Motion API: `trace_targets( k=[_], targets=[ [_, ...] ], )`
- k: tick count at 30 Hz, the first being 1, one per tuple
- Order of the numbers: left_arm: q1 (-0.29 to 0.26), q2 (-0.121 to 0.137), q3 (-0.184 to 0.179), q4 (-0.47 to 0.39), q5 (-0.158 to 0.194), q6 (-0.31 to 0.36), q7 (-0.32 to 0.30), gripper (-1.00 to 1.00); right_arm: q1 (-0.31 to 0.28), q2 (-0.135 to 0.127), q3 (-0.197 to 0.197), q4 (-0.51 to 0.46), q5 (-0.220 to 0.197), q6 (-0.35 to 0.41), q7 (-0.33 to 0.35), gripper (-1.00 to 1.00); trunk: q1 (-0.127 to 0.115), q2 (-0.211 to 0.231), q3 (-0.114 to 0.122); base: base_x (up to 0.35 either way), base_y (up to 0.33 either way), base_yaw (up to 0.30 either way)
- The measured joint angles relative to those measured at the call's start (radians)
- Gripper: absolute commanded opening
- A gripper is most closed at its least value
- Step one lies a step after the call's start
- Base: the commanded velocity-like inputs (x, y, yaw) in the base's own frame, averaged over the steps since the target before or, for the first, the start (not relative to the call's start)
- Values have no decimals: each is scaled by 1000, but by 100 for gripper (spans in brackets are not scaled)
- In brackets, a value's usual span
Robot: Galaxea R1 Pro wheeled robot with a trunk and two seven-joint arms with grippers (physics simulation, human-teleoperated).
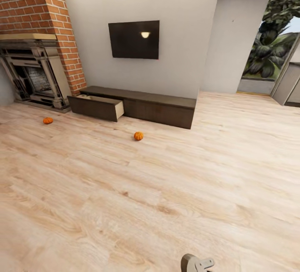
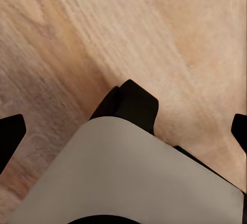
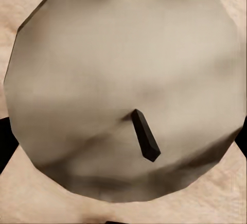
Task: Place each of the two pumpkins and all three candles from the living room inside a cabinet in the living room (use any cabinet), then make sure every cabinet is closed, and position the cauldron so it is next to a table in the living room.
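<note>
The right tool (image 3: pixel 123 203) pinches a candle (image 3: pixel 123 87); the robot should drive toward the open drawer (image 1: pixel 98 107) of the cabinet (image 1: pixel 160 107), upper left. The left tool's (image 2: pixel 123 131) fingers are spread.

You have a pale wood plank floor (image 1: pixel 166 188) in front of you. Two pumpkins rest on it: one (image 1: pixel 138 136) just before the cabinet (image 1: pixel 137 105), one (image 1: pixel 48 120) further left near the fireplace (image 1: pixel 35 74). The long dark cabinet stands on the floor at the far wall, its left drawer (image 1: pixel 96 107) pulled out.
</note>
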Motion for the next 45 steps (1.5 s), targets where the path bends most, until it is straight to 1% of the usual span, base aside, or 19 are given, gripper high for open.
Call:
trace_targets(
  k=[21, 45],
  targets=[
    [0, 0, 0, 0, 0, 0, 0, 100, 1, 0, 0, 0, 1, 0, 0, -100, 0, 0, 0, 278, 0, 295],
    [0, 2, 0, 0, 0, 0, 0, 100, 0, 0, 0, 0, 1, 0, 0, -100, 0, 0, 0, 334, 0, 295]
  ],
)
